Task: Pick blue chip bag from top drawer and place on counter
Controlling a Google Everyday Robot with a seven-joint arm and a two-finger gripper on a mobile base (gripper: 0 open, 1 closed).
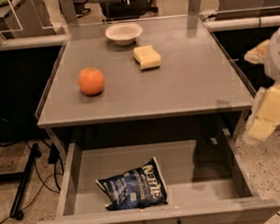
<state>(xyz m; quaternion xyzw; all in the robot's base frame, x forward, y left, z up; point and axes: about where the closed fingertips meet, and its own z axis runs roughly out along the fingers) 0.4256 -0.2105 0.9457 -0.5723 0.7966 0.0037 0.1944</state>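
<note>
The gripper (265, 117) hangs beyond the table's (197, 86) right edge; released or clenched, I cannot tell. Lower left of it, past the drawer wall, the blue chip bag (133, 186) lies in the open top drawer (205, 177). An orange (91, 81), a sponge (147, 57) and a bowl (123, 34) sit up-left.

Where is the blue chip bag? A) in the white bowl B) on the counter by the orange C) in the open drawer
C: the blue chip bag lies on the floor of the open top drawer, left of middle; the gripper is off to the right, beside the edge of the counter.
</note>
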